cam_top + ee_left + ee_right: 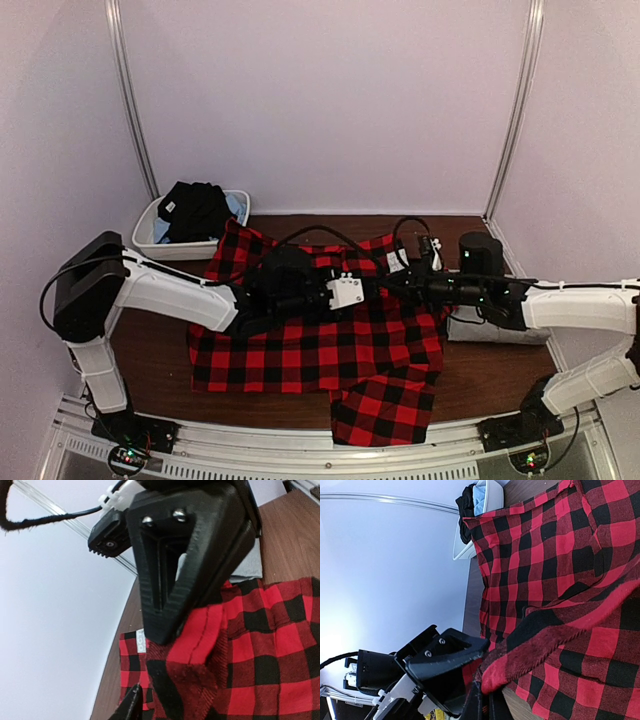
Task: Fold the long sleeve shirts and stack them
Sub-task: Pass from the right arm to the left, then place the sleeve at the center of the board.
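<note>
One red-and-black check flannel shirt (300, 350), one folded plain grey cloth shirt (490, 330): right gripper (481, 702) pinches the flannel's edge; left gripper (147, 667) half-closed there, hold unclear.

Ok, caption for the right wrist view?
Right jaws shut on a raised fold of the check flannel, white tub beyond.

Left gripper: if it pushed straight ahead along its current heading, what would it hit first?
Most likely the raised fold of the red-and-black flannel shirt, which the right gripper pinches directly in front of the left gripper. The right gripper itself follows closely; depth is unclear.
</note>
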### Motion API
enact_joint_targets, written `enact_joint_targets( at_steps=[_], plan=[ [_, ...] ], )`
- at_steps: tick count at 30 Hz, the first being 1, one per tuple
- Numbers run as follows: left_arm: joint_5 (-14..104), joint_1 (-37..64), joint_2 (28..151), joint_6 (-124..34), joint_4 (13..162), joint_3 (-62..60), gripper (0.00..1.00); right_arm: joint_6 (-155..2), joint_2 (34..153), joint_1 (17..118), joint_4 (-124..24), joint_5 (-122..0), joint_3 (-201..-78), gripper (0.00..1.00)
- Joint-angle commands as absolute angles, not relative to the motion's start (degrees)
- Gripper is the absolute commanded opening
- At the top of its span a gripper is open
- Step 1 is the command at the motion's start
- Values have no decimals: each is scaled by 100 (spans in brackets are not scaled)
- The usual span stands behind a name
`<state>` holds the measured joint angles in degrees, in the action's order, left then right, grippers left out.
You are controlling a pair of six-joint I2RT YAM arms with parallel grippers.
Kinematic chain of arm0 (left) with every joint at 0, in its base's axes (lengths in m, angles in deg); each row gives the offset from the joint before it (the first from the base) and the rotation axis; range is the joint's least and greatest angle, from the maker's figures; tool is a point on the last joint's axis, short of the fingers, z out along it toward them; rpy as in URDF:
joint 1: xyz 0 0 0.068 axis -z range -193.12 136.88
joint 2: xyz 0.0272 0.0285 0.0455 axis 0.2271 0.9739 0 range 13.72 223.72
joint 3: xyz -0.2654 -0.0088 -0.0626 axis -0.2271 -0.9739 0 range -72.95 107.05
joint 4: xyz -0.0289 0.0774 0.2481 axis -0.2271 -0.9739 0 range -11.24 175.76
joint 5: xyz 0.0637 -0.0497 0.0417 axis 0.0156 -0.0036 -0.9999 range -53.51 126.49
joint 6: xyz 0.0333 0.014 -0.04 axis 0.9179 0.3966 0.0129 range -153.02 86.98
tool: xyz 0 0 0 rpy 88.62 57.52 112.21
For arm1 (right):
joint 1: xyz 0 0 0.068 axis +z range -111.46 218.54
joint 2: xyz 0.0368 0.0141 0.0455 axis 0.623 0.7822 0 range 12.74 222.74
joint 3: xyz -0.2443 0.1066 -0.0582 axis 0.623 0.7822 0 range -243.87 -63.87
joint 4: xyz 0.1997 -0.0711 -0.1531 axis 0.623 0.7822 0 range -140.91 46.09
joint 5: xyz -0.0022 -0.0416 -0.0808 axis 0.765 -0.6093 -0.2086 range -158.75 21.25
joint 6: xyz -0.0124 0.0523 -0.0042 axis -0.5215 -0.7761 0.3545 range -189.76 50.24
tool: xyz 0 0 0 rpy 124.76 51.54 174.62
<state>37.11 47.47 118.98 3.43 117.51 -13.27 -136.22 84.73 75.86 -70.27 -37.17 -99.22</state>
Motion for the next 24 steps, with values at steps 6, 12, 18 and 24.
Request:
enact_joint_targets(
  at_steps=[6, 12, 18, 24],
  plan=[
    [4282, 4472, 12352, -512, 10982, -205, 0, -13301, 7951, 7269, -6595, -3710, -9842, 23],
    [4204, 3976, 12582, -1153, 10584, 542, 0, -12616, 7415, 6911, -5275, -4233, -10106, 52],
    [4148, 3442, 13414, -1445, 9721, 2007, 0, -12297, 7249, 6677, -4750, -4458, -10221, 57],
    [3752, 3117, 14622, -1588, 8852, 3743, 0, -12225, 7208, 6640, -4684, -4533, -10089, 58]
  ],
)
